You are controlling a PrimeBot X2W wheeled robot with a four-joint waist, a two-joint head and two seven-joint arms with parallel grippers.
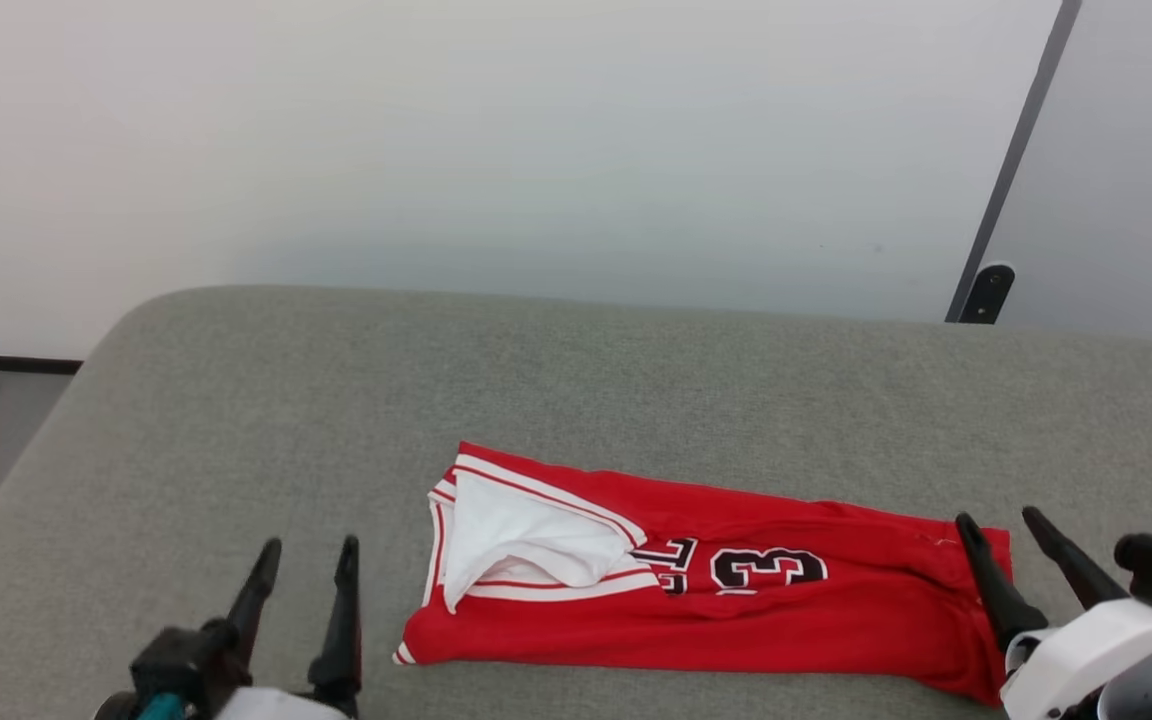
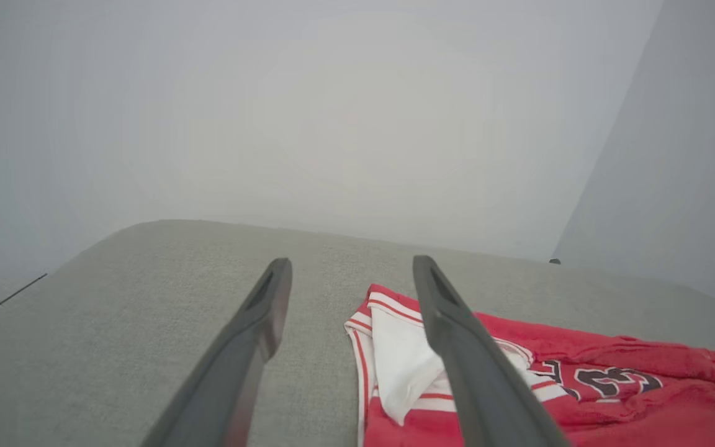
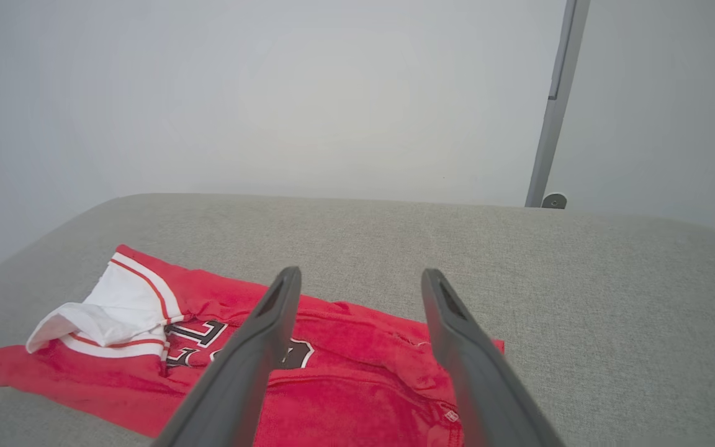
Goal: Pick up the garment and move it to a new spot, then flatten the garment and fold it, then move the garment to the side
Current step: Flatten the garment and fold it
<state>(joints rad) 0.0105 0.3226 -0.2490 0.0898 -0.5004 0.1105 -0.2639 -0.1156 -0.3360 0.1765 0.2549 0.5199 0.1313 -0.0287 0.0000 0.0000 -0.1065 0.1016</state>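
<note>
- The garment (image 1: 736,610), a red jersey, lies folded into a long band across the grey upholstered surface (image 1: 236,400), near its front edge, with the collar end toward the robot's left
- The head view takes in both tools together: the left tool (image 1: 309,545) stands with its 2 fingers spread, just left of the garment and apart from it
- The right tool (image 1: 994,516), fingers also spread, sits at the garment's right end; 1 finger crosses the red hem, but the tool is held above the garment, not touching it
- The head view also gives the black, white-edged "3" (image 1: 766,568) and the white sleeve (image 1: 526,540) folded over the chest
- The left wrist view adds the striped collar end close up, the left tool (image 2: 352,261) empty, 1 finger passing in front of the white sleeve (image 2: 401,360)
- The right wrist view looks along the right tool (image 3: 362,271) onto the rumpled hem of the garment (image 3: 357,347), with a grey post (image 3: 556,105) against the wall behind
</note>
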